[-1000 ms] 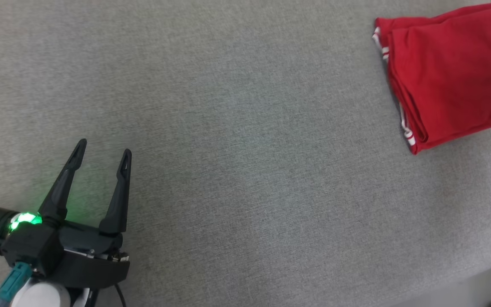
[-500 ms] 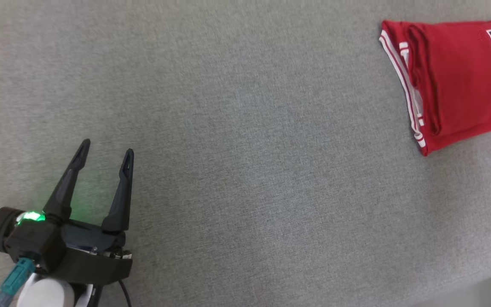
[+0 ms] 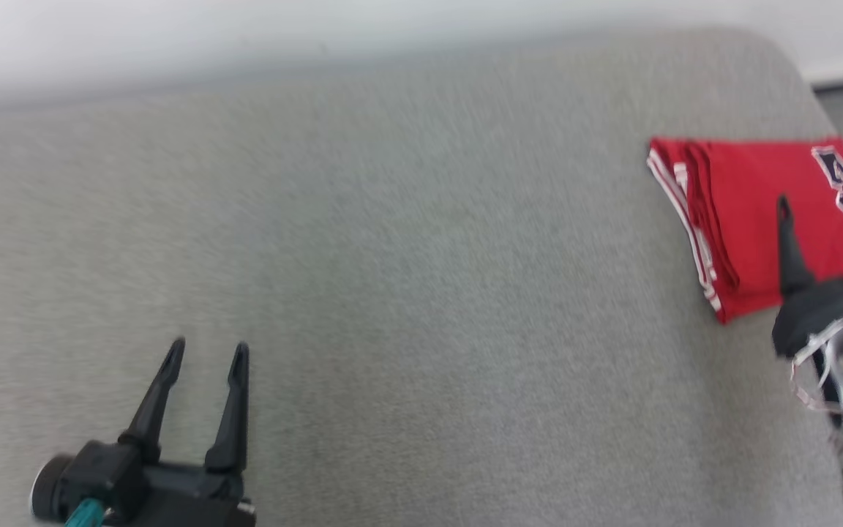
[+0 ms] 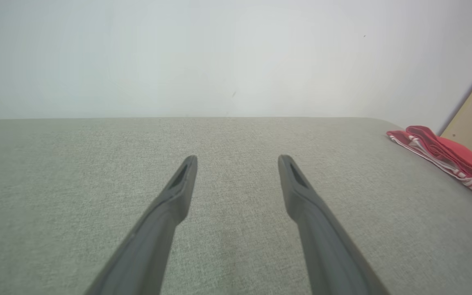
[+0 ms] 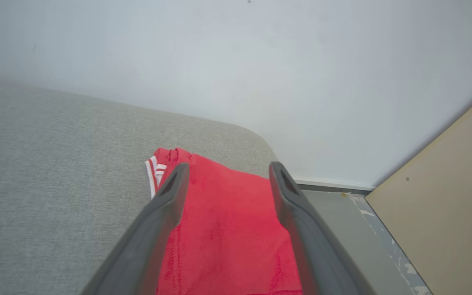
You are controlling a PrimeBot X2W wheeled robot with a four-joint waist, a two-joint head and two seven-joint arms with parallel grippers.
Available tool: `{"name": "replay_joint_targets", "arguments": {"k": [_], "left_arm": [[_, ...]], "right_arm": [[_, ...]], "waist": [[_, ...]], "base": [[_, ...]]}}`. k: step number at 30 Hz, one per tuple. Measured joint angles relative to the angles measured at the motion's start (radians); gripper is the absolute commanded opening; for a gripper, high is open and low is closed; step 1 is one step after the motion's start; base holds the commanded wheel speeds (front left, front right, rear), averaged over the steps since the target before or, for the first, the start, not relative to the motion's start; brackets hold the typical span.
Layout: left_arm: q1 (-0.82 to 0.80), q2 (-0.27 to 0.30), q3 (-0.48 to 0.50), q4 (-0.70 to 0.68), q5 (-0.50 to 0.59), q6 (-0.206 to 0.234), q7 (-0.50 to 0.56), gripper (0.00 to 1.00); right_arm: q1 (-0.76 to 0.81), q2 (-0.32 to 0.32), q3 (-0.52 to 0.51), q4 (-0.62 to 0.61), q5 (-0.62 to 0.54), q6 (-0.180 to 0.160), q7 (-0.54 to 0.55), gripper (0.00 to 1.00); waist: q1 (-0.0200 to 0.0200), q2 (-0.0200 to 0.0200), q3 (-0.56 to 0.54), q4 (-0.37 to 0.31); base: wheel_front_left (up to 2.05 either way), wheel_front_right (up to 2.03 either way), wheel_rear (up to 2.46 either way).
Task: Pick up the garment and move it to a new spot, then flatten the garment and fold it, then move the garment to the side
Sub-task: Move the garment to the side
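Folded red garment [image 3: 751, 212], white-striped trim, lettering illegible, lies on grey woven table [image 3: 421, 293]; left gripper [image 3: 208, 345] and right gripper [image 3: 820, 203] fingers spread, empty.

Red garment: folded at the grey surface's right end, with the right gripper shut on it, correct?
No. The right gripper is open, not shut on the red garment; the right wrist view shows its fingers spread apart, clamping nothing. The garment is indeed folded at the grey surface's right end.
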State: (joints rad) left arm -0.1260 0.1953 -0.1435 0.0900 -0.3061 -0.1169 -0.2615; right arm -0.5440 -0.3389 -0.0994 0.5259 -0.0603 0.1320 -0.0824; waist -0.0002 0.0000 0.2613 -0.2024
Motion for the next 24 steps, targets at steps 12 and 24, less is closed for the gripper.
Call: {"name": "replay_joint_targets", "arguments": {"k": [12,24], "left_arm": [[0.154,-0.058,0.095,0.031,0.014,0.012,-0.001,1.00],[0.238,-0.079,0.138,0.053,0.075,0.012,-0.001,1.00]], "right_arm": [[0.347,0.172,-0.014,-0.188,0.114,0.000,-0.016,1.00],[0.527,0.279,0.008,-0.275,0.112,0.000,-0.002,1.00]], "waist": [[-0.0001,-0.0002,-0.202,0.134],[0.0000,-0.0002,-0.316,0.246]], "base": [[0.00,0.00,0.00],[0.00,0.00,0.00]]}}
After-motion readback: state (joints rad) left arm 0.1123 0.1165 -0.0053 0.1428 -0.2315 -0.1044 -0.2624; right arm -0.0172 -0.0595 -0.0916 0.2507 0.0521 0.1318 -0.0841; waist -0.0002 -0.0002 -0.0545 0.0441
